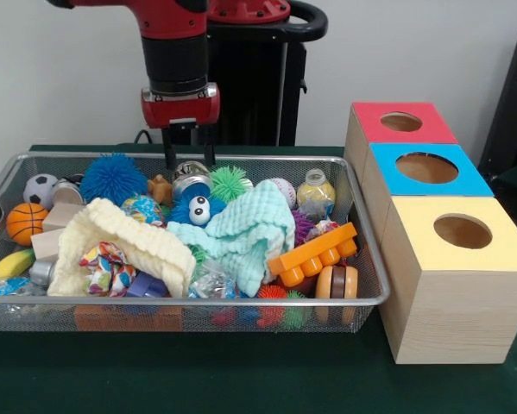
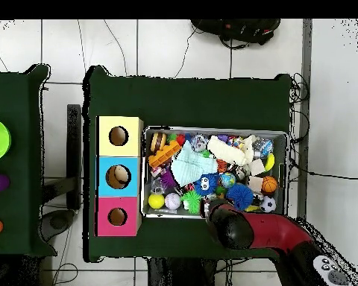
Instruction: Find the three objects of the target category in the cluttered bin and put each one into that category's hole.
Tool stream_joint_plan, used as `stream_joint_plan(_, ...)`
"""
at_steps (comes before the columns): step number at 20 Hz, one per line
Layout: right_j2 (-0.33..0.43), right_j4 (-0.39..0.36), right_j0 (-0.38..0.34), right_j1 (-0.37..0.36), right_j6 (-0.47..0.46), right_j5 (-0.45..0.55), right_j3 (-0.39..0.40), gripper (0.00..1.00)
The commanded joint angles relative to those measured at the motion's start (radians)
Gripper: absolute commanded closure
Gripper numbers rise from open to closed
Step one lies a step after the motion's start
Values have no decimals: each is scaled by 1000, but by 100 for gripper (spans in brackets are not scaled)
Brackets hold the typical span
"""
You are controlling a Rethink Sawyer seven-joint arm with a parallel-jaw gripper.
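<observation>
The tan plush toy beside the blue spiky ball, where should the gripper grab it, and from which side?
Grip the tan plush toy by its exposed top, coming straight down. It sits low between the blue spiky ball and a silver can, so sideways approaches look blocked. The open gripper hangs nearly above it.

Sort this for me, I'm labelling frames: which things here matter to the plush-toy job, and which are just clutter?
Job: gripper, wire bin, tan plush toy, red-topped box's hole.
Clutter: blue spiky ball, mint cloth, cream cloth, orange brick, blue-topped box, yellow-topped box.
</observation>
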Motion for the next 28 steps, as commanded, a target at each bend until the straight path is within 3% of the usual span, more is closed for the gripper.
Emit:
stream_joint_plan(1,81,-2,-12,22,11,53,-53,0)
stream_joint_plan(4,55,-44,-11,68,6,11,-96,0)
stream_joint_plan(7,77,-49,-52,92,-29,24,-109,0)
stream_joint_plan(18,138,-16,-105,65,-66,105,-92,0)
stream_joint_plan(20,143,-8,-104,43,-70,129,-88,0)
stream_joint_plan(25,156,45,-111,-107,-61,205,-6,0)
stream_joint_plan(28,165,53,-116,-133,-56,219,5,0)
